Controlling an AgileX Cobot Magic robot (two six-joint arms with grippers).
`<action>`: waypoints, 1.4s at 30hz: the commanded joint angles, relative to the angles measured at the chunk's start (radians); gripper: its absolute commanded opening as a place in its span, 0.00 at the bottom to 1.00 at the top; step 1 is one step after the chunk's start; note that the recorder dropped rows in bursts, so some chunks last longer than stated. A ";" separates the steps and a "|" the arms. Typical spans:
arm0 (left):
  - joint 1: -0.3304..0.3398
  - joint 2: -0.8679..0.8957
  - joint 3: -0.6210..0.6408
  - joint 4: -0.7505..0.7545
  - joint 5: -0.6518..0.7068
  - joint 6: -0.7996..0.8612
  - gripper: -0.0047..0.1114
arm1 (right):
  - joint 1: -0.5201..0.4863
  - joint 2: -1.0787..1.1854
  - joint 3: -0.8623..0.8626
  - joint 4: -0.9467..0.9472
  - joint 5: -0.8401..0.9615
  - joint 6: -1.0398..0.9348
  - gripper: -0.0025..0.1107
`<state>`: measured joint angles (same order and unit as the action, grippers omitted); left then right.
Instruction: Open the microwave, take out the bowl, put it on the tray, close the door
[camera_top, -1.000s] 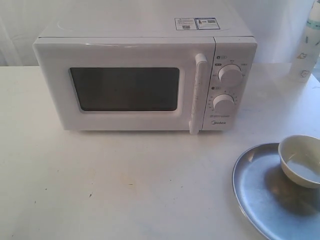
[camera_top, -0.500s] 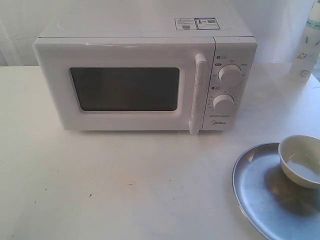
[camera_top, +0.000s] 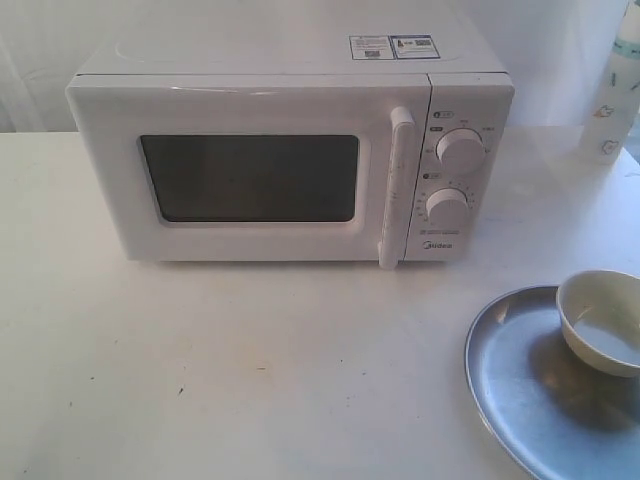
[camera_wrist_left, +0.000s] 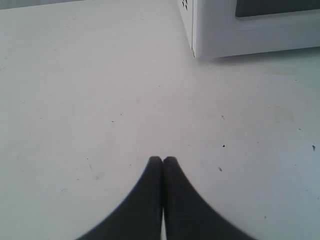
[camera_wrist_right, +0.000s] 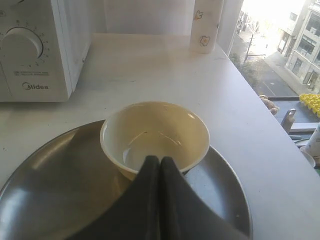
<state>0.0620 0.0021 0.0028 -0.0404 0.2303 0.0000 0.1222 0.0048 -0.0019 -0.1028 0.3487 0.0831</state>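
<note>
The white microwave (camera_top: 290, 150) stands at the back of the table with its door (camera_top: 250, 175) shut, bar handle (camera_top: 396, 187) upright. The cream-white bowl (camera_top: 603, 320) sits on the silver tray (camera_top: 520, 390) at the front right; the right wrist view shows the same bowl (camera_wrist_right: 155, 136) on the tray (camera_wrist_right: 60, 185). My right gripper (camera_wrist_right: 160, 160) is shut and empty, hovering just short of the bowl's near rim. My left gripper (camera_wrist_left: 162, 160) is shut and empty over bare table, off the microwave's corner (camera_wrist_left: 200, 30). Neither arm appears in the exterior view.
A white patterned cup or bottle (camera_top: 612, 95) stands at the back right, also seen as a cup (camera_wrist_right: 207, 25) near the table's window-side edge (camera_wrist_right: 265, 105). The tray runs past the exterior view's right and bottom borders.
</note>
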 joint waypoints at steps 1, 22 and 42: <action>-0.005 -0.002 -0.003 -0.007 0.002 0.000 0.04 | -0.001 -0.005 0.002 -0.007 0.002 0.003 0.02; -0.005 -0.002 -0.003 -0.007 0.002 0.000 0.04 | -0.001 -0.005 0.002 -0.033 -0.022 -0.098 0.02; -0.005 -0.002 -0.003 -0.007 0.002 0.000 0.04 | -0.001 -0.005 0.002 -0.033 -0.028 -0.105 0.02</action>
<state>0.0620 0.0021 0.0028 -0.0404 0.2303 0.0000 0.1222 0.0048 -0.0019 -0.1325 0.3356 -0.0103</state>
